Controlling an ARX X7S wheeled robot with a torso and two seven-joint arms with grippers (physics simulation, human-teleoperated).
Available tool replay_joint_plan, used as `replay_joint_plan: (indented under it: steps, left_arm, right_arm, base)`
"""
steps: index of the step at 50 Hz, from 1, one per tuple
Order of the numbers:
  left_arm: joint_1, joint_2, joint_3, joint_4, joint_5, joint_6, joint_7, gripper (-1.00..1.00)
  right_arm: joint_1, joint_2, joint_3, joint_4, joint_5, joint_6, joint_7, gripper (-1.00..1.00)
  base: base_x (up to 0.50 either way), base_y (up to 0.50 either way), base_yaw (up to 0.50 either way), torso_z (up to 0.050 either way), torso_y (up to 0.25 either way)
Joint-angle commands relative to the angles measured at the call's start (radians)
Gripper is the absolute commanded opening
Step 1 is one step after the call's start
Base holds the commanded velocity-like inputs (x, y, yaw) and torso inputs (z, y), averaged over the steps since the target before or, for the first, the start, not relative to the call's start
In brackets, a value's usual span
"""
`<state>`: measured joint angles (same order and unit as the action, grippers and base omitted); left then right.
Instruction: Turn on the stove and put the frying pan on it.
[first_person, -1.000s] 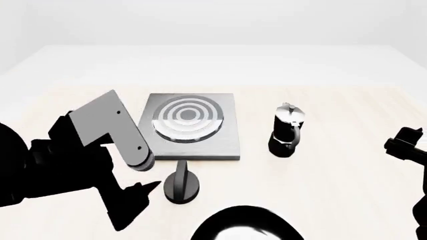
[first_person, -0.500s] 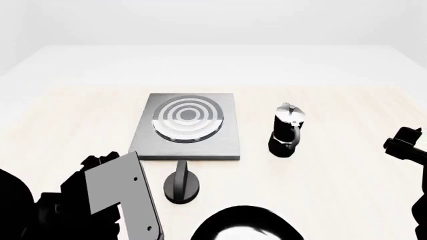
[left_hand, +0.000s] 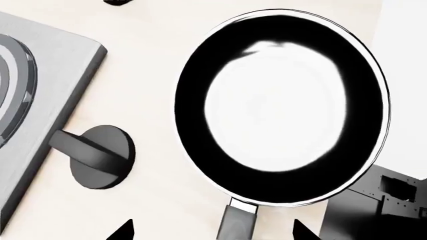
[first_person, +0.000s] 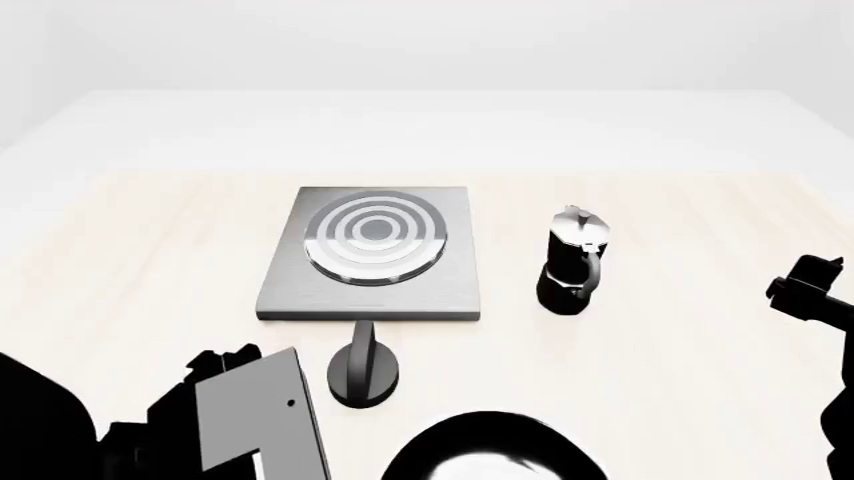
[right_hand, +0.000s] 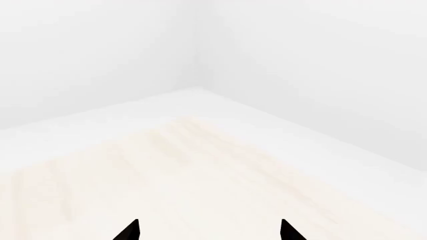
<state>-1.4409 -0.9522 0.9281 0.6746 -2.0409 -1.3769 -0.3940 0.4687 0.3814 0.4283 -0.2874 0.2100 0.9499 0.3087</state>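
1. Stove (first_person: 371, 255), a flat square grey metal hotplate, lies on a pale wooden table (first_person: 694, 330); its round burner (first_person: 374, 236) of concentric silver rings sits toward the far side of the plate.
2. A small round black knob (first_person: 360, 367) with a raised grip bar stands on the table just in front of the stove's near edge, close to it but apart.
3. The frying pan (first_person: 487, 450), wide, round and black with a glossy pale reflection inside, rests on the table in front of the knob, on the side away from the stove, and is cut off by the bottom of the head view.
4. In the left wrist view the whole pan bowl (left_hand: 280, 107) shows from above, with the knob (left_hand: 100, 155) between it and a corner of the stove (left_hand: 40, 100); the pan's dark handle (left_hand: 237, 225) runs out of the picture between two black fingertips.
5. The left gripper (left_hand: 210, 232) hovers over that handle with its fingers (left_hand: 123, 231) spread wide, one on each side, touching nothing.
6. A black-and-silver moka pot (first_person: 577, 262) stands upright on the table to the right of the stove, well apart from it.
7. The right gripper (right_hand: 208, 231) is open as well, its two dark tips parted over bare tabletop; in the head view the right arm (first_person: 814, 290) is at the edge beyond the moka pot.
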Motion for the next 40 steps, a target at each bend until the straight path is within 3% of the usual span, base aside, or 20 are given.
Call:
replay_joint_plan:
  steps: [1,21,40]
  left_arm:
    - [0.021,0.002,0.007,0.011,0.008,0.012,0.011,1.00]
    - [0.120,-0.008,0.017,0.042,0.048,0.034,0.070,1.00]
    - [0.134,-0.030,0.088,0.013,0.014,0.024,0.020,1.00]
  right_arm:
    - [0.000,0.002,-0.004,0.001,-0.004,0.000,0.008,1.00]
    - [-0.004,0.001,-0.011,0.010,-0.003,-0.007,0.010,1.00]
    - [-0.009,0.002,-0.014,0.009,-0.002,-0.008,0.014,1.00]
  base:
    - [0.00,0.00,0.00,0.000,0.000]
    - [0.00,0.00,0.00,0.000,0.000]
    - [0.00,0.00,0.00,0.000,0.000]
